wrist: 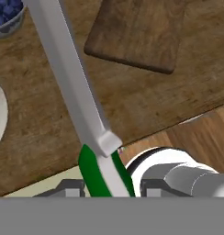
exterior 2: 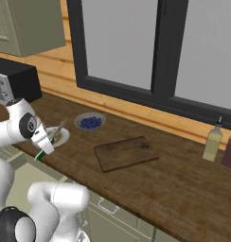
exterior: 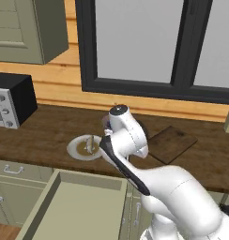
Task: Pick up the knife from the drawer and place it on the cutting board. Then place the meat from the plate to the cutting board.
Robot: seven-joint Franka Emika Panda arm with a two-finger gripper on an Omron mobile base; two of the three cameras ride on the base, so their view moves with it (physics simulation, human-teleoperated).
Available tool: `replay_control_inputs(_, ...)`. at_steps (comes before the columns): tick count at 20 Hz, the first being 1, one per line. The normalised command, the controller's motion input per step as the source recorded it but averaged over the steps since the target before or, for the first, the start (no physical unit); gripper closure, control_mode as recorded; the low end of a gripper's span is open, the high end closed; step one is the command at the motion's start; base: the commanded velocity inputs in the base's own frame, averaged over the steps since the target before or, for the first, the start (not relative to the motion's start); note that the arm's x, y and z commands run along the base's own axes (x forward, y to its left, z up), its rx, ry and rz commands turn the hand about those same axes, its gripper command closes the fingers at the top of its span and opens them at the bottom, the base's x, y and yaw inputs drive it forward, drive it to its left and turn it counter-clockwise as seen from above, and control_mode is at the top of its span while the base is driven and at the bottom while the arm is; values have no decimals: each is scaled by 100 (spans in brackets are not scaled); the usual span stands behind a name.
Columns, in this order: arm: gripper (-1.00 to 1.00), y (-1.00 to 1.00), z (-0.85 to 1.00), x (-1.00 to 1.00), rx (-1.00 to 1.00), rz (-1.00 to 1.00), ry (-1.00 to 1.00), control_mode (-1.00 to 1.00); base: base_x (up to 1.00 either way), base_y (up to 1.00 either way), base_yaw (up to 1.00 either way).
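My gripper [wrist: 109, 187] is shut on the knife [wrist: 70, 82], whose green handle sits between the fingers while its long grey blade points away over the counter. In the right base view the gripper [exterior 2: 45, 143] hangs above the counter's front edge, by the white plate [exterior 2: 63, 137], and the knife [exterior 2: 40, 155] slants across it. A pale lump, the meat [exterior: 89, 144], lies on the plate [exterior: 77, 149]. The dark cutting board [exterior 2: 126, 153] lies bare to the right of the plate, also seen as the board [wrist: 137, 34] to the right of the blade. The drawer [exterior: 74, 206] stands open below.
A grey bowl of blue berries [exterior 2: 90, 122] sits behind the plate. A black microwave [exterior: 11, 101] stands at the counter's left end. Two bottles [exterior 2: 213, 141] stand far right under the window. Closed cabinet fronts [exterior: 13, 171] flank the drawer.
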Motion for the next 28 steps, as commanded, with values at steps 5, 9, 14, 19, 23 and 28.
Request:
replay_control_inputs(5, 100, -70, 0, 47, 0, -37, 5, -100, 0, 0, 0)
replay_control_inputs(9, 100, -57, -8, 52, 0, -25, 9, -100, 0, 0, 0)
replay_control_inputs(14, 100, -44, -22, 39, 0, -10, 2, -100, 0, 0, 0)
replay_control_inputs(19, 100, -38, -33, 33, 0, -7, 4, -100, 0, 0, 0)
replay_control_inputs(23, 100, -42, -44, 35, 0, -3, 7, -100, 0, 0, 0)
replay_control_inputs(28, 100, -33, -42, 49, 0, 0, 7, -100, 0, 0, 0)
